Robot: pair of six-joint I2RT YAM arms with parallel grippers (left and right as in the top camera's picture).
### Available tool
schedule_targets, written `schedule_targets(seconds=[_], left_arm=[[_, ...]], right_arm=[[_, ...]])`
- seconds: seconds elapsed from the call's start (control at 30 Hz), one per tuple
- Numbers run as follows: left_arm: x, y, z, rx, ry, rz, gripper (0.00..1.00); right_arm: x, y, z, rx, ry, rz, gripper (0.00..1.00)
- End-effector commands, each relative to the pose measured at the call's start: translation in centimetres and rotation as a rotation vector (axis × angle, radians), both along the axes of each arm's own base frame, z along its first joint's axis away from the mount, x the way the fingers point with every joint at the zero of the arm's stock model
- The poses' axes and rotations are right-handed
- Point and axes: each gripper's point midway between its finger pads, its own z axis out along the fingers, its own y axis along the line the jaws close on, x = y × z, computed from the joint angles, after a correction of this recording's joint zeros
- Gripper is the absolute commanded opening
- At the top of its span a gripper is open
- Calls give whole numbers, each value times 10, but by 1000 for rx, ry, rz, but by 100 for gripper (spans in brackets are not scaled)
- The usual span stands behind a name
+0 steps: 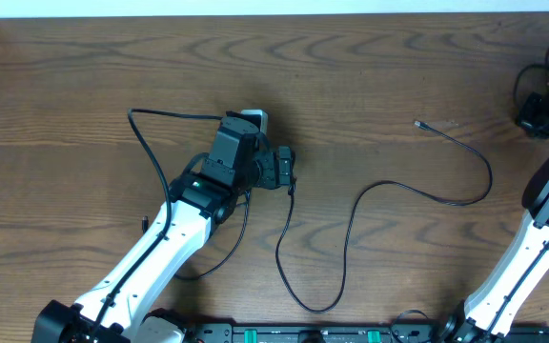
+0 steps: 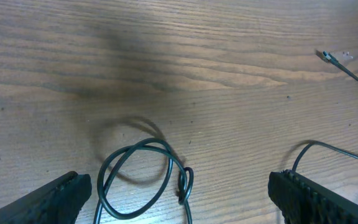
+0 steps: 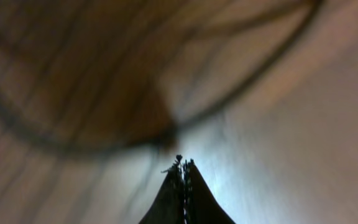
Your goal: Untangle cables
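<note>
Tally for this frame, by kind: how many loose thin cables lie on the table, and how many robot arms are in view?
Thin black cables: 2 (one in the middle, another at the right gripper)
Robot arms: 2 (left arm, right arm)
Total: 4

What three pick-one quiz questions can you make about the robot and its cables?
1. Where does the cable loop lie? A) between the open fingers of the left gripper B) on the right arm C) in a box
2. What colour are the cables? A) red B) black C) yellow
3. How is the right gripper? A) wide open B) shut C) holding a cup
Answers: 1 A, the left wrist view shows it there; 2 B, they look black from overhead; 3 B, its jaws are pressed together.
</note>
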Motion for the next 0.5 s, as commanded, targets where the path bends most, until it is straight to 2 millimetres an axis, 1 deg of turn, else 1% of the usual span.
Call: schedule_targets(seconds=[0.0,0.03,0.1,0.13,0.17,0.2,0.23,0.27,0.3,0.33,0.37,0.4,0.43,0.47], left_arm=[[5,-3,11,-15,-20,-5,98],[5,-3,11,-16,-20,-5,98],[5,-3,11,-16,-20,-5,98],[5,-3,11,-15,-20,-5,98],[5,-3,11,-16,-20,-5,98],[5,-3,11,-15,-20,-5,98],[5,-3,11,-15,-20,-5,98],[5,-3,11,-15,-20,-5,98],[5,-3,11,-15,-20,-5,98],[5,-3,11,-15,-20,-5,98],[5,-3,11,-15,-20,-5,98],[5,-3,11,-15,-20,-5,98],[5,-3,11,-15,-20,-5,98],[5,-3,11,-16,-20,-5,98]], right_arm=[[9,-29,-7,-84,-42,-1,1],[19,-39,-7,-110,-89,0,1],[42,-60,7,-174,-205,-13,1],[53,-67,16,-201,-254,-18,1],[66,-76,33,-233,-319,-22,1],[83,-87,59,-277,-396,-26,1],[98,-97,93,-332,-477,-33,1],[109,-103,125,-369,-544,-37,1],[118,-107,161,-400,-613,-36,1],[127,-106,205,-420,-697,-23,1],[131,-101,237,-422,-756,-4,1],[132,-95,264,-431,-788,32,2],[129,-94,280,-465,-785,64,3],[123,-99,287,-522,-751,81,8]])
